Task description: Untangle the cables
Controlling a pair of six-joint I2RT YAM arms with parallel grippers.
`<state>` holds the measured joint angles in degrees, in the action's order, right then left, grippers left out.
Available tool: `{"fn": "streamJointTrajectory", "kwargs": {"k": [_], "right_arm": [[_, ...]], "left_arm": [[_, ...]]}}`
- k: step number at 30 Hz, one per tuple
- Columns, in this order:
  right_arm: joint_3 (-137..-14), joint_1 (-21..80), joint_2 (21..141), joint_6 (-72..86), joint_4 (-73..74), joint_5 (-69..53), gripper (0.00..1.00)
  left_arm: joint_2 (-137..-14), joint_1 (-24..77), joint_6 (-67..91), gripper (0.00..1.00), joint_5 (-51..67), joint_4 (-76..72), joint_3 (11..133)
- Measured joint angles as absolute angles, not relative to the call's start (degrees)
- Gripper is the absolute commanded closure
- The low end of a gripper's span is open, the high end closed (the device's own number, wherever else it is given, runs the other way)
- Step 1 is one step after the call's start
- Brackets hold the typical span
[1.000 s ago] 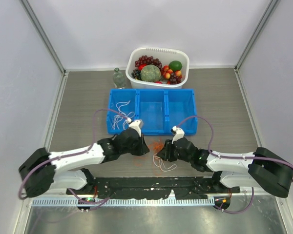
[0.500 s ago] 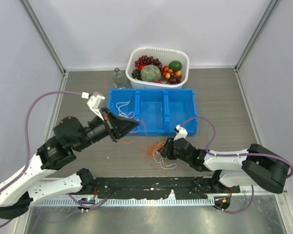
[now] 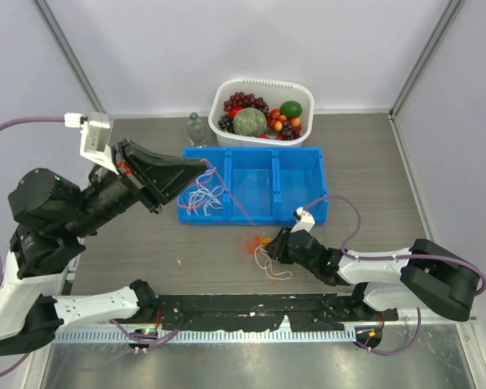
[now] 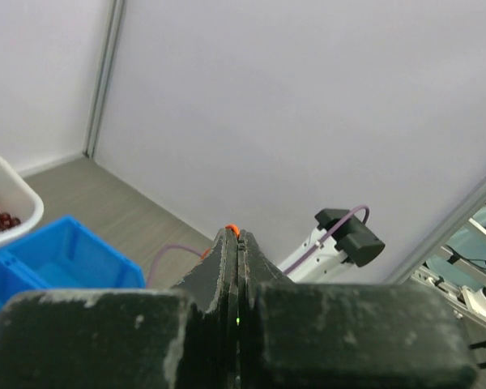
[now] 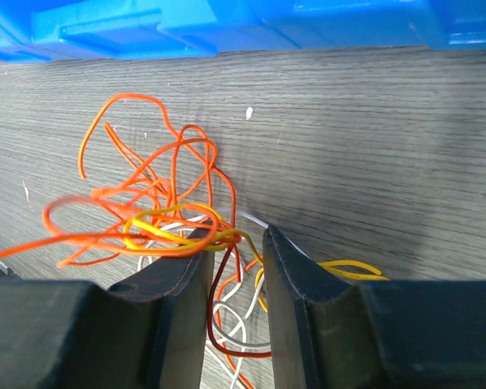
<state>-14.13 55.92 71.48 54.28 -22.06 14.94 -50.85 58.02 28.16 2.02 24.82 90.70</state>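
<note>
A tangle of orange, yellow, white and dark red cables [image 3: 257, 245] lies on the table in front of the blue bin [image 3: 251, 151]. My right gripper [image 3: 274, 246] is low over the tangle's right side. Its jaws [image 5: 237, 235] stand apart, with several strands [image 5: 158, 231] running through the gap and none pinched. My left gripper [image 3: 203, 165] is raised high above the bin's left end. It is shut on an orange cable, of which a bit [image 4: 233, 229] shows at the fingertips. That thin cable [image 3: 231, 194] stretches from the tip down across the bin to the tangle.
White cords [image 3: 202, 198] lie in the bin's left compartment; the other two compartments look bare. A white basket [image 3: 259, 81] of fruit stands behind the bin, with a clear bottle [image 3: 197, 130] to its left. The enclosure's walls close in both sides.
My left arm rose from beside the tangle and swung up and back to the left, drawing an orange cable out taut. The tangle's orange part shrank. My right gripper stayed at the tangle.
</note>
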Motion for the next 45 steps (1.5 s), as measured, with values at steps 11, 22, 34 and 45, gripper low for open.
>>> {"fn": "streamJointTrajectory", "kwargs": {"k": [11,22,34,45], "right_arm": [[-13.98,55.92,71.79,54.13,-22.74,15.68,0.64],[-13.87,55.92,73.08,54.11,-25.02,15.77,0.61],[-15.92,55.92,69.49,48.40,-18.11,11.57,0.44],[-30.76,56.95,44.18,32.16,11.92,8.64,0.25]], "left_arm": [[-60.20,58.02,22.79,1.00,2.57,29.91,112.66],[-71.59,58.02,18.50,1.00,-1.10,33.89,132.97],[-74.39,58.02,18.15,1.00,-10.09,32.34,130.76],[-74.00,58.02,20.62,1.00,-8.78,31.99,128.97]]}}
